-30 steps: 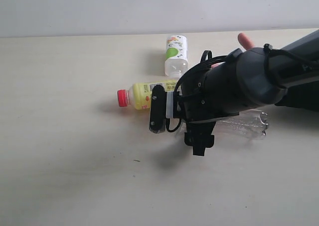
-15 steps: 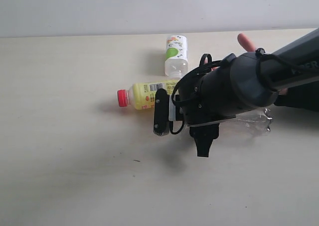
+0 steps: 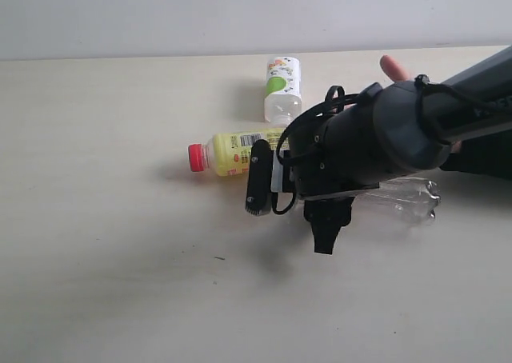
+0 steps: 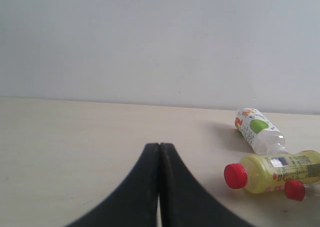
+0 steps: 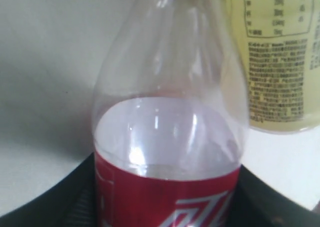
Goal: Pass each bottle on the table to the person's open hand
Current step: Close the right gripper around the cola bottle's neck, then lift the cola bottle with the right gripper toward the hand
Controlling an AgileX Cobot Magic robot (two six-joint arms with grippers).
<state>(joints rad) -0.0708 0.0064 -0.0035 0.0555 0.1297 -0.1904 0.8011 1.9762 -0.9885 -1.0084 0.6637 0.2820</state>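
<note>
Grip just made: right gripper [image 5: 167,209] now clamps the clear slim red-labelled plastic bottle [image 5: 167,132]; carrying it to the person's open hand [image 3: 393,65] just beyond seems next.

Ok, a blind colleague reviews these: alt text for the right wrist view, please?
A clear bottle with a red label fills the frame, held in the right gripper. A yellow bottle with a printed label lies close beside it on the pale table.
</note>
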